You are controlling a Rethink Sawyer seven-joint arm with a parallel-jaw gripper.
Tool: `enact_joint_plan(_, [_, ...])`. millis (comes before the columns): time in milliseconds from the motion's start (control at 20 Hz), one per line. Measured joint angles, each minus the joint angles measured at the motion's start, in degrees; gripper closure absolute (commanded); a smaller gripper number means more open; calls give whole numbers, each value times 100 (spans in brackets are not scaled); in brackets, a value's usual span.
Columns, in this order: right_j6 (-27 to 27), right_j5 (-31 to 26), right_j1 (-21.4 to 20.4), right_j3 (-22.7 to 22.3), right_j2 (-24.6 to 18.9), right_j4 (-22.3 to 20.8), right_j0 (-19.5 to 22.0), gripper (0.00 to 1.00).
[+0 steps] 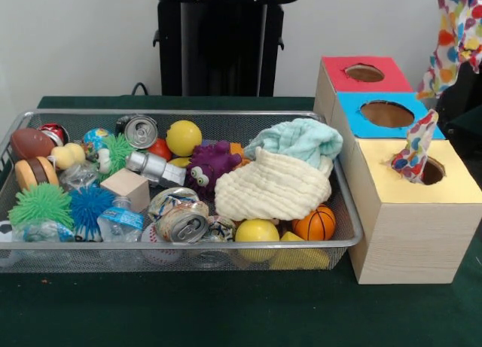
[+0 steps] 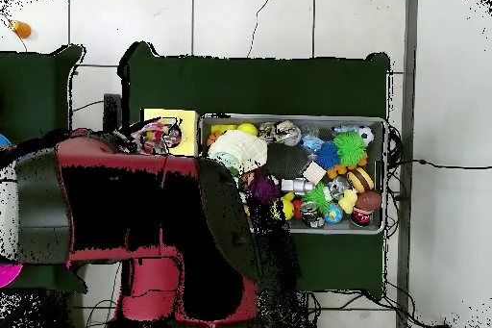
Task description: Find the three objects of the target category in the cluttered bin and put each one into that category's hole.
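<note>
The wire-mesh bin (image 1: 188,247) holds mixed clutter. One spotted cloth (image 1: 413,150) sticks halfway out of the yellow-surround hole (image 1: 432,171) on the nearest wood-grain box. A second spotted cloth (image 1: 455,32) hangs in the air at the top right, above and behind the boxes, its top past the picture's edge. In the overhead view my gripper (image 2: 154,136) is over the boxes beside the yellow surround (image 2: 187,122), with that spotted cloth (image 2: 161,135) bunched at it. I see no third spotted cloth in the bin.
A blue-surround box (image 1: 385,115) and a red-surround box (image 1: 364,74) stand behind the yellow one. In the bin, a cream cloth (image 1: 275,189) and a mint cloth (image 1: 297,138) cover the right end. Balls, crushed cans (image 1: 183,223), a purple toy (image 1: 211,165) and a wood block (image 1: 126,187) fill the rest.
</note>
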State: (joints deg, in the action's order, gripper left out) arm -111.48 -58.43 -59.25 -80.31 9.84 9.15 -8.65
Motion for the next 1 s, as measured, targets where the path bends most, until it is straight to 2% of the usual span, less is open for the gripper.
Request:
enact_joint_plan(250, [0,456,-17,-104,0,11,54,100])
enact_joint_plan(750, [1,1783,67,-712,0,-7,244,100])
enact_joint_plan(1000, [1,2116,192,-895,-2,-26,266,100])
